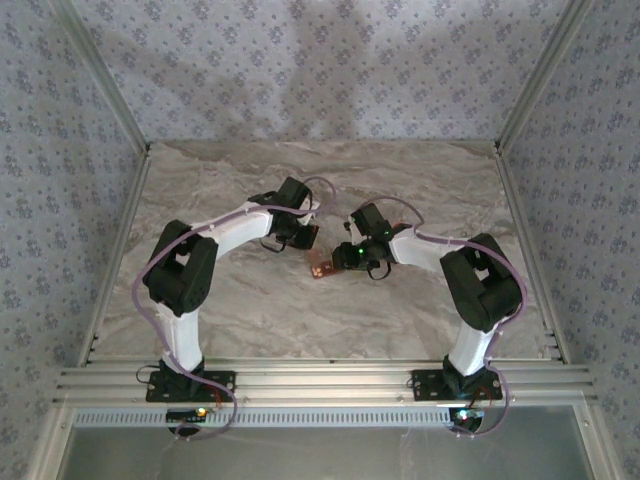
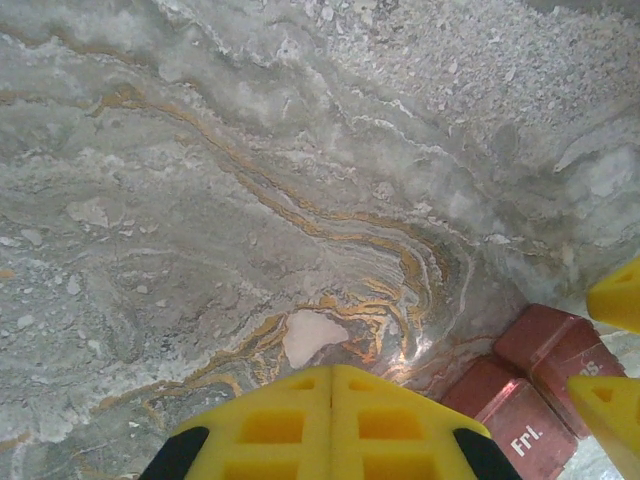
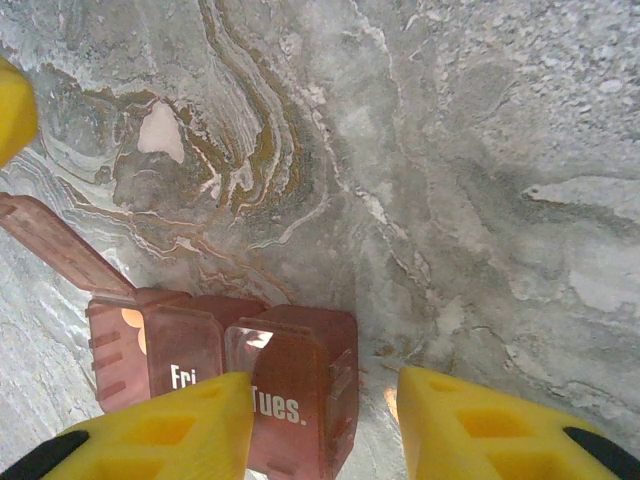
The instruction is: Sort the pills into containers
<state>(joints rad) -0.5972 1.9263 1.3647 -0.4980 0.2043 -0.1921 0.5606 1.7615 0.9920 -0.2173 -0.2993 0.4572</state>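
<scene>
The containers (image 3: 290, 350) are a reddish-brown strip of little cells marked "Fri" and "Tues.", lying on the marble table (image 3: 470, 180). One lid (image 3: 55, 240) at the strip's left end stands open. My right gripper (image 3: 325, 385) is open, low over the strip: the "Tues." cell sits against its left finger (image 3: 170, 430), and bare table separates the cell from the right finger. My left gripper (image 2: 332, 372) is shut and empty, just left of the containers (image 2: 530, 400). From above, both grippers (image 1: 303, 237) (image 1: 347, 257) meet at the strip (image 1: 321, 267). Orange pills are in view in the open cell.
Aluminium rails (image 1: 320, 385) run along the table's near edge and sides, with patterned walls behind them. Bare marble lies all round the strip. The right gripper's yellow fingers (image 2: 615, 295) show at the right edge of the left wrist view.
</scene>
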